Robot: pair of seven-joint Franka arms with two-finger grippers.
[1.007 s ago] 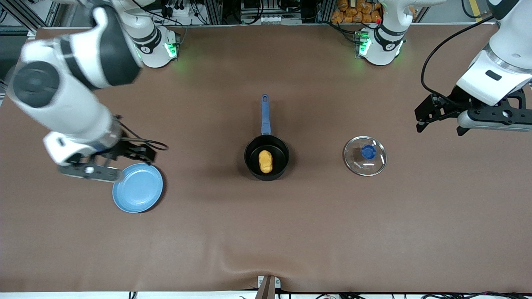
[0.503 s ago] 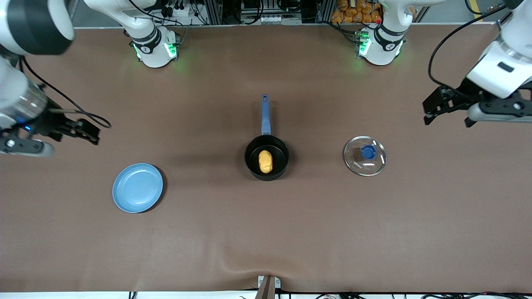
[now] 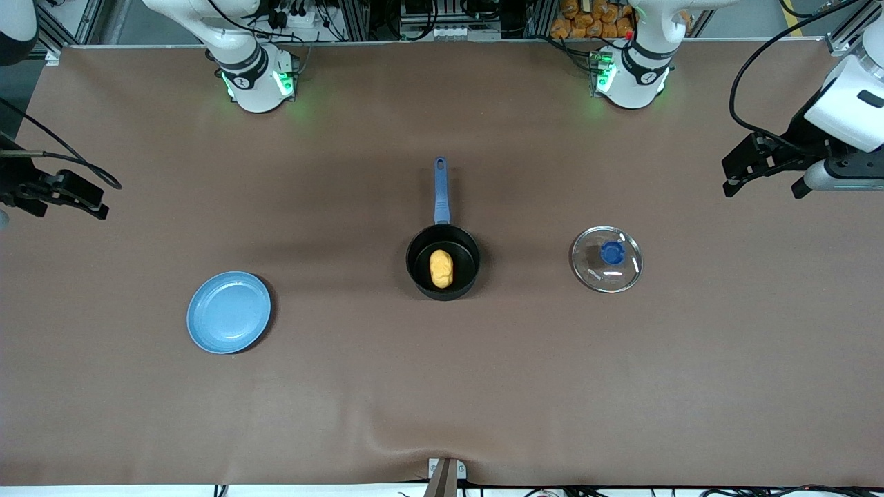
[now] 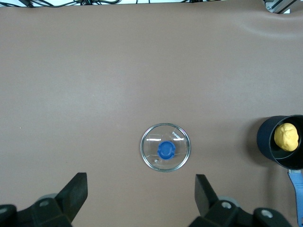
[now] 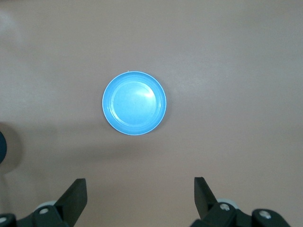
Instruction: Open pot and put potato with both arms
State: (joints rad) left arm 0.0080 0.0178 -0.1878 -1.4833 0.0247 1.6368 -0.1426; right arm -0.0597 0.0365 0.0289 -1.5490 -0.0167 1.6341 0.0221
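I find the task done: the lumpy yellow-orange potato (image 3: 441, 268) lies in the open black blue-handled saucepan (image 3: 443, 261) mid-bench, its glass lid (image 3: 606, 259) set beside it, left claw (image 3: 768, 181) and right claw (image 3: 63, 203) spread empty over opposite bench ends.

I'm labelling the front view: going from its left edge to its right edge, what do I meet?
right gripper → blue plate → pot holding the potato → glass lid → left gripper
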